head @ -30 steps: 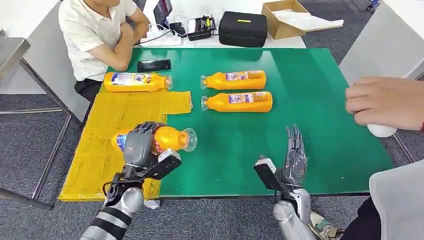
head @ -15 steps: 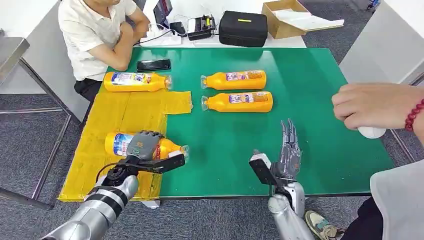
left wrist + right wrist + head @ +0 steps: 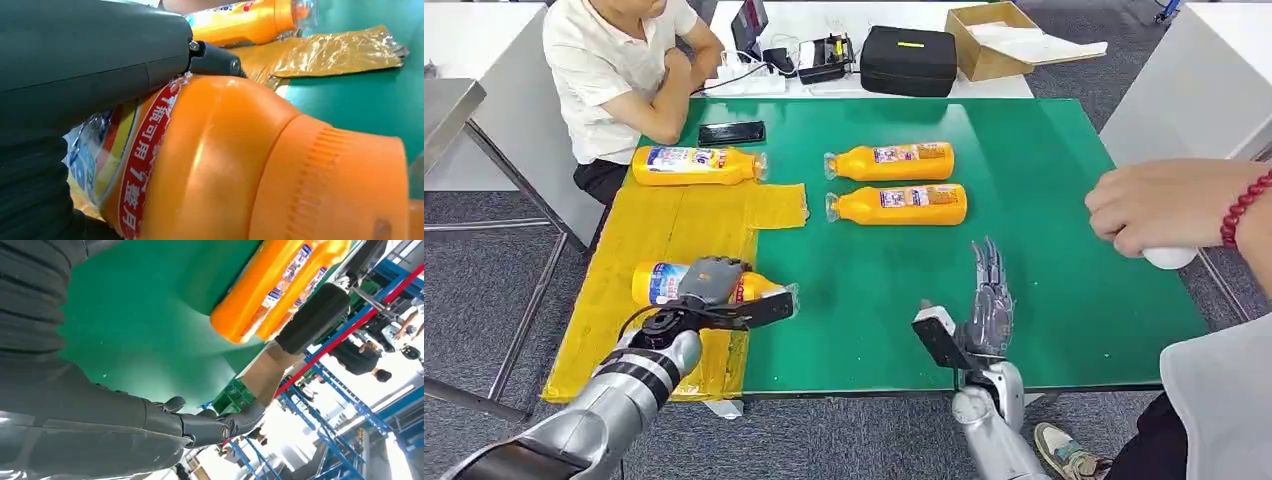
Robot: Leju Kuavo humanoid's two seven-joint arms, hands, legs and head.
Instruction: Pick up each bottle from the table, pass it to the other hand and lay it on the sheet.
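Note:
My left hand (image 3: 710, 284) grips an orange bottle (image 3: 662, 283) lying on the yellow sheet (image 3: 650, 250) near its front right part, cap toward the green table. Close up, that bottle (image 3: 240, 165) sits under my fingers (image 3: 90, 55). Another orange bottle (image 3: 696, 165) lies at the sheet's far edge. Two more orange bottles (image 3: 890, 161) (image 3: 898, 204) lie side by side on the green table (image 3: 1044, 180), also seen as bottles (image 3: 280, 285) from the right wrist. My right hand (image 3: 986, 308) stands open above the table's front edge, fingers straight and holding nothing.
A person in a white shirt (image 3: 614, 60) sits at the far left corner, with a black phone (image 3: 731, 132) beside them. Another person's hand (image 3: 1174, 205) holding a white object hovers over the table's right edge. A black case (image 3: 909, 59) and cardboard box (image 3: 994, 35) stand behind.
My left hand has lowered the bottle from above the sheet's edge down onto the yellow sheet. My right hand drifted slightly left and back. The person's hand at right shifted a little.

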